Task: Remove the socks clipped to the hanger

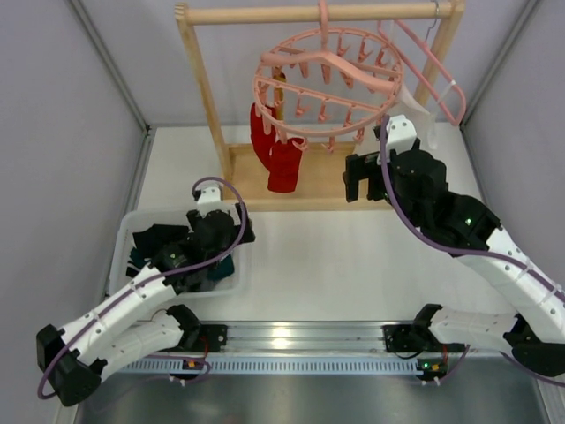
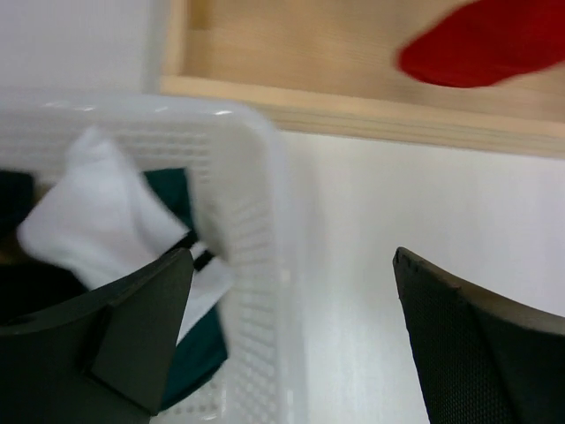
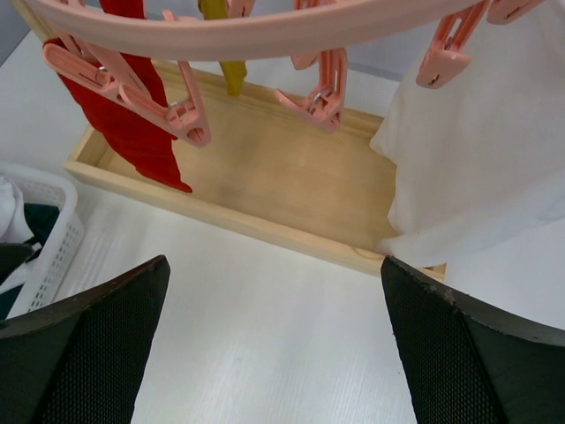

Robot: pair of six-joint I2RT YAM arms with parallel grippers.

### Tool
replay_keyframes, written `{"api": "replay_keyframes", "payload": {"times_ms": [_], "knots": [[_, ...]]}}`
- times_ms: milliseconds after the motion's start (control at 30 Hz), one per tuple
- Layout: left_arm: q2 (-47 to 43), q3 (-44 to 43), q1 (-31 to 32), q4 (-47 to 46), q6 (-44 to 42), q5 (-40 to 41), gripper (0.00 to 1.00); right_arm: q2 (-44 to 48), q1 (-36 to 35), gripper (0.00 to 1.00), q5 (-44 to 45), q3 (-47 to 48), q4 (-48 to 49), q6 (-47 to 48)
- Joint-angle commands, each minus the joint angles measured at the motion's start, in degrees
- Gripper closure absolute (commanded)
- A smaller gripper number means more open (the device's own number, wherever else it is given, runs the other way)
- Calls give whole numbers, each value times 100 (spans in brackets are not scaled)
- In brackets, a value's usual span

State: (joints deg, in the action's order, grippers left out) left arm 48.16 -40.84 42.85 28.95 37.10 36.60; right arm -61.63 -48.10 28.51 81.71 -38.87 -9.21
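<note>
Two red socks (image 1: 275,152) and a mustard one (image 3: 231,75) hang on the hanger (image 3: 265,34); left claw (image 2: 291,300) wide over the basket (image 2: 265,177), right claw (image 3: 274,291) wide and empty; the left must next pinch a red sock.

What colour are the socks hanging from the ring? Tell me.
Red socks, plus one mustard-yellow sock; right wrist view.

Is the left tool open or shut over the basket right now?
Open. In its wrist view the fingers of the left tool stand wide apart; the rim of the white basket, part of the socks in it and table show between them.
</note>
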Motion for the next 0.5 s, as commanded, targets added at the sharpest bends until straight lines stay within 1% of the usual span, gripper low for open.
{"api": "replay_keyframes", "payload": {"times_ms": [0, 33, 67, 100, 167, 200, 233, 267, 300, 333, 367, 400, 433, 467], "knots": [[-61, 4, 48, -2117, -1446, -2065, 2, 309, 125, 0, -249, -32, 240, -19], [-18, 67, 39, -2496, -1712, -2417, 2, 370, 134, 1, -363, -41, 248, -19], [52, 102, 39, -2813, -1967, -2960, 2, 405, 134, 1, -407, -50, 240, -19], [227, 129, 39, -3399, -2353, -3053, 2, 432, 134, 1, -469, -68, 257, -28], [439, 146, 13, -3833, -2663, -2949, 2, 520, 134, 1, -636, -120, 292, -10], [683, 129, -31, -4201, -2969, -2992, 2, 546, 134, 0, -689, -138, 293, -10], [834, 103, -109, -4387, -3076, -3044, 2, 616, 143, 1, -776, -164, 310, 42], [1009, 33, -397, -4476, -3138, -3158, 2, 651, 143, 1, -821, -251, 380, 86], [1420, -159, -635, -4625, -3130, -3629, 2, 704, 134, 1, -891, -313, 441, 165], [1633, -274, -899, -4696, -3034, -4086, 2, 826, 134, 1, -891, -383, 494, 200], [1853, -371, -1476, -4792, -2955, -4604, 2, 888, 134, 1, -900, -532, 547, 244], [2185, -468, -1742, -4950, -2885, -4931, 2, 976, 143, 1, -900, -629, 713, 288], [2293, -460, -1910, -5334, -2910, -5326, 2, 1142, 134, 1, -900, -743, 801, 367], [2364, -390, -2095, -5660, -2945, -5443, 2, 1257, 143, 1, -926, -1023, 924, 394]]}}
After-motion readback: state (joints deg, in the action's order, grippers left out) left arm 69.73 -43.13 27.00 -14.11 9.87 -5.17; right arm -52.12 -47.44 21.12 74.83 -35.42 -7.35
